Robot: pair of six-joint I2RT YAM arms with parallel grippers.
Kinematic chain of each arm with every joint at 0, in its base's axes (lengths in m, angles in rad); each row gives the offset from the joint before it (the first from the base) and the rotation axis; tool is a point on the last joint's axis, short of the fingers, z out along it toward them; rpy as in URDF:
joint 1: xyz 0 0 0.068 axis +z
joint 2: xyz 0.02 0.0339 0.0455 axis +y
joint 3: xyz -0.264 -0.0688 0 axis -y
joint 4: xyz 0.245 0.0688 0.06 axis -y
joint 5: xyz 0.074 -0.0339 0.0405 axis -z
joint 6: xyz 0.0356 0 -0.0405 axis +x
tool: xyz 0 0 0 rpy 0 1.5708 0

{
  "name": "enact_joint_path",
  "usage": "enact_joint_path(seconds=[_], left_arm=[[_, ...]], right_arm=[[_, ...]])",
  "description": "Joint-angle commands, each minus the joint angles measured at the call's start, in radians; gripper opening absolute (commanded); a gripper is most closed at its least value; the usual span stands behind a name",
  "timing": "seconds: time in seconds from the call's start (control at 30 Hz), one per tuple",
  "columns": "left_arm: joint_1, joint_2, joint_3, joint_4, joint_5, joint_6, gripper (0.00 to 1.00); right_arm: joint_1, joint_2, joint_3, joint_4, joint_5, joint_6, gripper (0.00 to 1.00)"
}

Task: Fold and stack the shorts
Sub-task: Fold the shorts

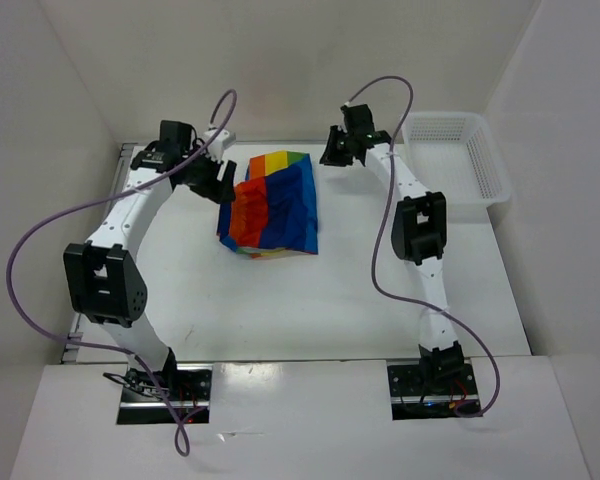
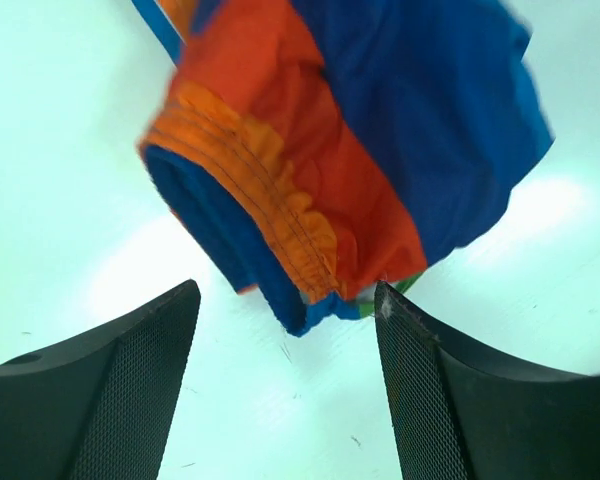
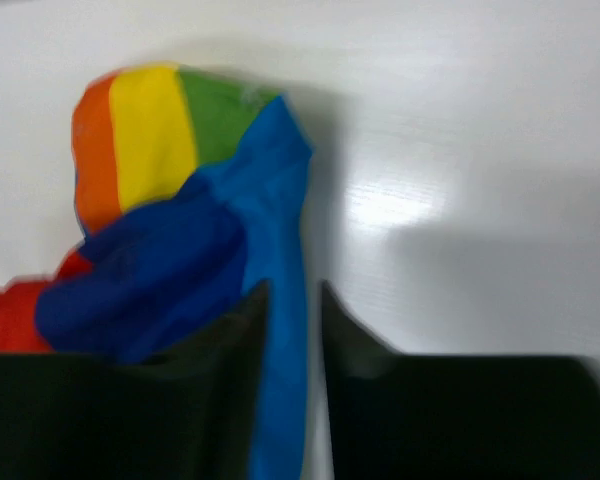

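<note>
The rainbow-striped shorts [image 1: 272, 205] lie folded in a bundle on the white table [image 1: 360, 290], between the two arms. My left gripper [image 1: 218, 184] is at their left edge. In the left wrist view [image 2: 285, 300] its jaws stand wide open and empty, with the shorts' orange waistband corner [image 2: 280, 230] just ahead of the fingertips. My right gripper [image 1: 332, 150] is at the shorts' far right corner. In the right wrist view [image 3: 292, 292] its jaws stand a narrow gap apart. The shorts' light blue edge [image 3: 280, 330] runs through that gap, and a strip of table shows beside it.
A white mesh basket [image 1: 458, 155] stands at the far right corner of the table. White walls close in the left, back and right sides. The arm bases sit at the near edge.
</note>
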Motion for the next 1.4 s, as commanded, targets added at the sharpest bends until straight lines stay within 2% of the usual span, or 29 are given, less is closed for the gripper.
enact_joint_path(seconds=[0.0, 0.03, 0.07, 0.1, 0.2, 0.23, 0.37, 0.53, 0.8, 1.1, 1.23, 1.27, 1.3, 1.33, 1.37], left_arm=[[0.017, -0.009, 0.066, -0.008, 0.051, -0.045, 0.78], [0.017, 0.016, 0.075, 0.005, 0.118, -0.069, 0.78], [0.017, 0.034, 0.086, 0.005, 0.145, -0.078, 0.76], [0.003, 0.053, 0.097, 0.020, 0.165, -0.090, 0.73], [-0.006, 0.176, 0.140, 0.055, 0.195, -0.141, 0.57], [-0.006, 0.204, 0.160, 0.055, 0.208, -0.141, 0.49], [-0.017, 0.309, 0.214, 0.055, 0.196, -0.150, 0.32], [-0.026, 0.370, 0.203, 0.124, 0.027, -0.173, 0.29], [-0.003, 0.477, 0.203, 0.155, -0.070, -0.229, 0.29], [0.006, 0.499, 0.194, 0.178, -0.115, -0.238, 0.39], [0.006, 0.455, 0.203, 0.169, -0.042, -0.238, 0.53], [0.006, 0.435, 0.203, 0.169, -0.026, -0.238, 0.62], [0.006, 0.389, 0.214, 0.160, 0.002, -0.238, 0.66], [0.006, 0.364, 0.214, 0.160, 0.014, -0.238, 0.70], [0.006, 0.340, 0.227, 0.160, 0.027, -0.238, 0.75]], right_arm=[[0.093, -0.257, -0.154, 0.030, 0.098, -0.084, 0.20], [0.103, -0.301, -0.225, 0.062, 0.099, -0.075, 0.14], [0.104, -0.344, -0.377, 0.099, 0.099, -0.061, 0.08], [0.113, -0.431, -0.450, 0.175, 0.099, -0.043, 0.00], [0.139, -0.558, -0.676, 0.260, 0.076, -0.001, 0.00], [0.154, -0.582, -0.752, 0.270, 0.086, -0.001, 0.00], [0.245, -0.623, -0.871, 0.290, 0.077, -0.001, 0.00], [0.269, -0.603, -0.993, 0.343, 0.077, 0.068, 0.00], [0.280, -0.439, -1.008, 0.350, 0.068, 0.122, 0.00], [0.280, -0.459, -1.078, 0.360, 0.100, 0.134, 0.00], [0.280, -0.508, -1.078, 0.371, 0.088, 0.111, 0.00], [0.280, -0.546, -1.066, 0.371, 0.088, 0.096, 0.00], [0.280, -0.566, -1.066, 0.371, 0.098, 0.085, 0.01], [0.280, -0.589, -1.054, 0.371, 0.099, 0.065, 0.04], [0.280, -0.615, -1.041, 0.371, 0.112, 0.053, 0.13]])
